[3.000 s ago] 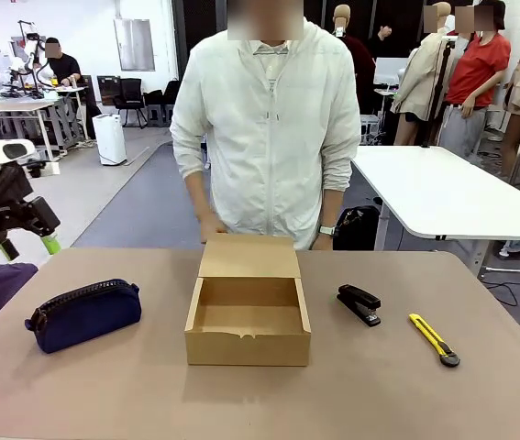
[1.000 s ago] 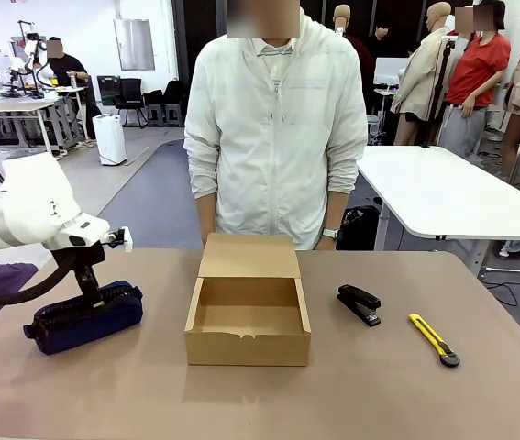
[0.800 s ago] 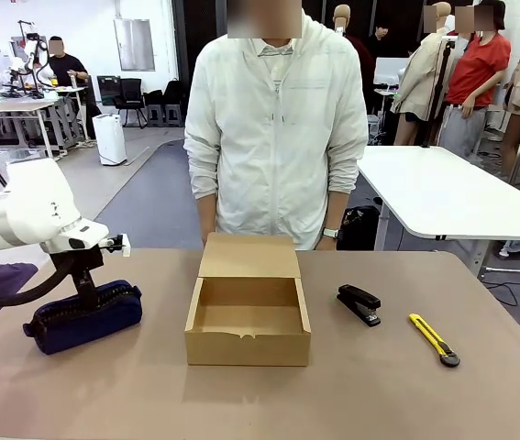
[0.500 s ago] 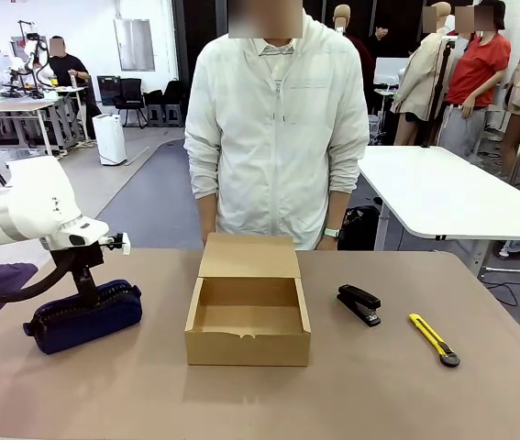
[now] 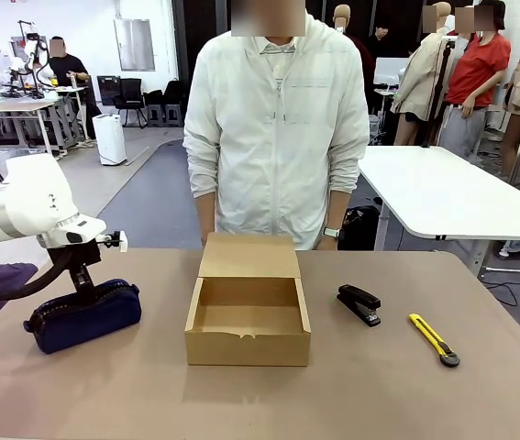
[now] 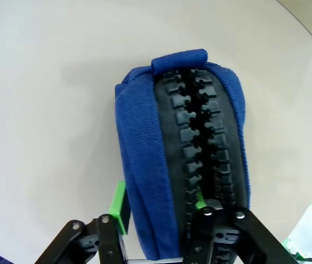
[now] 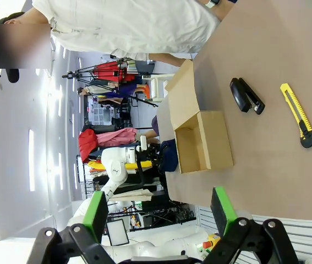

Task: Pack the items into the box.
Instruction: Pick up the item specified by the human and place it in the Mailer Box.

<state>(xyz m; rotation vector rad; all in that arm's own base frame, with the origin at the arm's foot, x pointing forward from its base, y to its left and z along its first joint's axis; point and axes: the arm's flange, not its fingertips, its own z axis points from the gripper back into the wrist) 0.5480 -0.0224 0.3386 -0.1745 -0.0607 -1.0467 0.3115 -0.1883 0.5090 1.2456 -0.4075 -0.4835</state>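
Note:
The dark navy pouch (image 5: 85, 316) lies on the table's left side, zipper up. My left gripper (image 5: 82, 291) comes down on its middle. In the left wrist view the pouch (image 6: 144, 165) runs away from the camera, and my left gripper (image 6: 160, 204) is shut on it, one green pad on its side and the other pressed in by the zipper. The open brown box (image 5: 248, 346) sits mid-table with its lid flap up. The black stapler (image 5: 359, 303) lies to its right. My right gripper (image 7: 158, 212) hangs open high over the table, with nothing between its fingers.
A yellow-and-black utility knife (image 5: 434, 339) lies right of the stapler. A person (image 5: 278, 137) stands at the far edge, right behind the box. From the right wrist view I also see the box (image 7: 213, 140), stapler (image 7: 247, 96) and knife (image 7: 297, 114) below.
My left arm came down onto the pouch, and its jaws have now closed in, pinching the pouch's top. The box, stapler and knife have not moved.

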